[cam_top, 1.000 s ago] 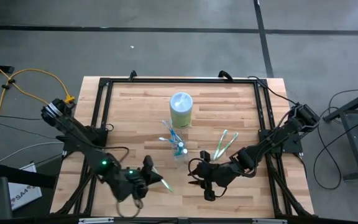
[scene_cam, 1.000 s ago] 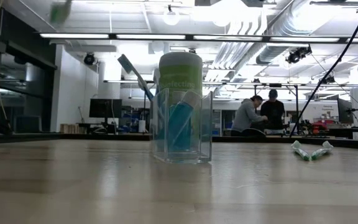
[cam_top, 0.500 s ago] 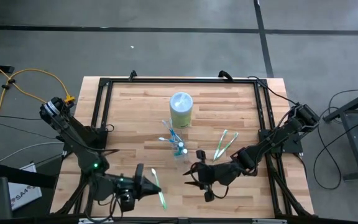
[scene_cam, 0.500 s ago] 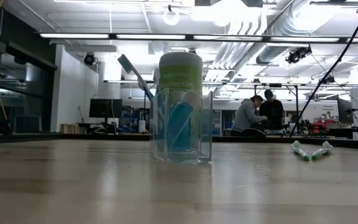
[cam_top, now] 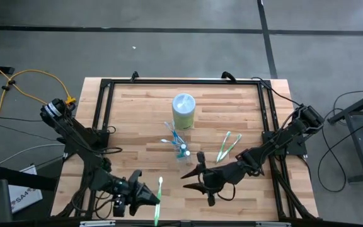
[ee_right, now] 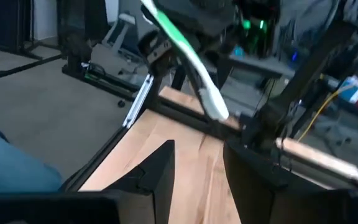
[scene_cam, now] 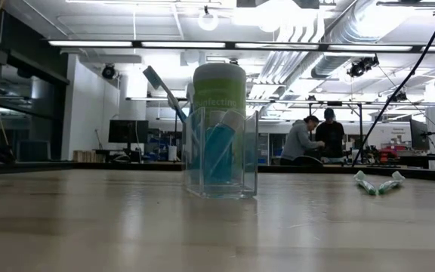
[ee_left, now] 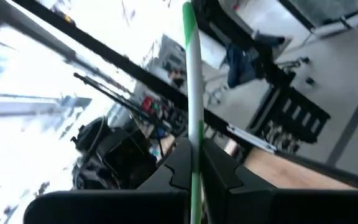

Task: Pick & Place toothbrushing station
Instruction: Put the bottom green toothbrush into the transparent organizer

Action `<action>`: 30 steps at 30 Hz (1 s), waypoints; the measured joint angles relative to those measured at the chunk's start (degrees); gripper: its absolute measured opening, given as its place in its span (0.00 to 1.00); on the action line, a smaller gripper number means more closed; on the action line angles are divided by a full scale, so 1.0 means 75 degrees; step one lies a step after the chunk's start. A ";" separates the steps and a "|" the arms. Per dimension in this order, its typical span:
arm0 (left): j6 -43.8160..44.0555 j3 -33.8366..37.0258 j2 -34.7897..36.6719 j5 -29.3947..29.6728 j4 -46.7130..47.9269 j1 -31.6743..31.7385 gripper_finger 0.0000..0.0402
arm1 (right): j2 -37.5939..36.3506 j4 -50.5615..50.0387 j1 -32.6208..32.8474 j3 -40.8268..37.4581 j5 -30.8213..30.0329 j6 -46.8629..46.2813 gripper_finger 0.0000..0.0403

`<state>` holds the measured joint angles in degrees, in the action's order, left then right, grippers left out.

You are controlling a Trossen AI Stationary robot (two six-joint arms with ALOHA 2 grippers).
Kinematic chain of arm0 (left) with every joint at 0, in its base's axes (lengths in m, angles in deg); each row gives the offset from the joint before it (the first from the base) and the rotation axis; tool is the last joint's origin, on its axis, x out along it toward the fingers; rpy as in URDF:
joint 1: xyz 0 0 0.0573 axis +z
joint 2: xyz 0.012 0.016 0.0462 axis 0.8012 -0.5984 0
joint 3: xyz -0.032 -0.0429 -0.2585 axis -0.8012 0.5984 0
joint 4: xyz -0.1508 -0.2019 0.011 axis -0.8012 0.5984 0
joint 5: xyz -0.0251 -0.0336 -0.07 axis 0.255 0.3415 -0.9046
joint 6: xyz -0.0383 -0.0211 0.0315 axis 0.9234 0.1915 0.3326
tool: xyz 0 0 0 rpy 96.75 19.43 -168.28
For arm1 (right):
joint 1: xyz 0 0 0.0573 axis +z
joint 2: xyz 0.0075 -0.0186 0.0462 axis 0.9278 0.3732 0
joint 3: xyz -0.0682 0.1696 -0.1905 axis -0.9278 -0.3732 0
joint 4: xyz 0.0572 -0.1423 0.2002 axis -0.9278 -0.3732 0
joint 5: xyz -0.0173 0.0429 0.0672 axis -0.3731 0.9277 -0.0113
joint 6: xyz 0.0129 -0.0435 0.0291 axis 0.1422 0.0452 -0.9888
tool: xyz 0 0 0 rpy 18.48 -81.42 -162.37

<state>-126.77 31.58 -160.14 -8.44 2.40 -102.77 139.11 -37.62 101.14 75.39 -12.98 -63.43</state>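
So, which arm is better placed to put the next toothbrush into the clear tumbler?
The left. Its gripper already clamps a green-and-white toothbrush at the table's near edge. The right gripper is open and empty, though nearer the tumbler.

We count one green toothbrush (cam_top: 158, 200) between the left jaws, two green toothbrushes (cam_top: 227, 144) lying loose, one tumbler (cam_top: 180, 150), one canister (cam_top: 183, 111).

A robotics lab or workshop. Exposed ducts (scene_cam: 308, 30) and strip lights (scene_cam: 180, 44) run overhead, monitors (scene_cam: 127, 132) crowd far benches, and two people (scene_cam: 313, 140) work at a station at 3 o'clock.
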 joint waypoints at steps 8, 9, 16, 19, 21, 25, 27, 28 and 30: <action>-0.0380 0.0231 0.0000 -0.1750 -0.0790 0.0495 0.01 | 0.0047 0.0546 -0.0314 0.0000 0.0368 0.0715 0.32; -0.0346 0.0231 -0.0002 -0.1897 -0.0789 0.0592 0.01 | 0.0049 0.0631 -0.0376 0.0000 0.0526 0.0746 0.32; -0.0231 0.0231 -0.0003 -0.2599 -0.0828 0.1108 0.01 | 0.0047 0.0977 -0.0533 0.0003 0.1227 0.1066 0.32; -0.0223 0.0231 -0.0003 -0.2612 -0.0829 0.1258 0.01 | 0.0047 0.1022 -0.0530 0.0003 0.1332 0.1155 0.32; -0.0187 0.0231 -0.0003 -0.2772 -0.0830 0.1374 0.01 | 0.0047 0.1023 -0.0530 0.0003 0.1334 0.1174 0.32; 0.0134 0.0231 -0.0003 -0.3226 -0.0830 0.1744 0.01 | 0.0047 0.1061 -0.0568 0.0003 0.1345 0.1278 0.32; 0.0346 0.0231 -0.0007 -0.3496 -0.0829 0.1946 0.01 | 0.0047 0.1069 -0.0581 0.0003 0.1349 0.1322 0.32; 0.0386 0.0231 -0.0038 -0.3633 -0.0861 0.2036 0.01 | 0.0047 0.1095 -0.0588 0.0003 0.1347 0.1335 0.32; 0.0385 0.0232 -0.0065 -0.3765 -0.0897 0.2159 0.01 | 0.0044 0.1128 -0.0588 0.0003 0.1343 0.1397 0.32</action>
<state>-123.88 33.32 -160.63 -36.67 -4.33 -86.57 139.44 -29.17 96.73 75.41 -2.91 -52.96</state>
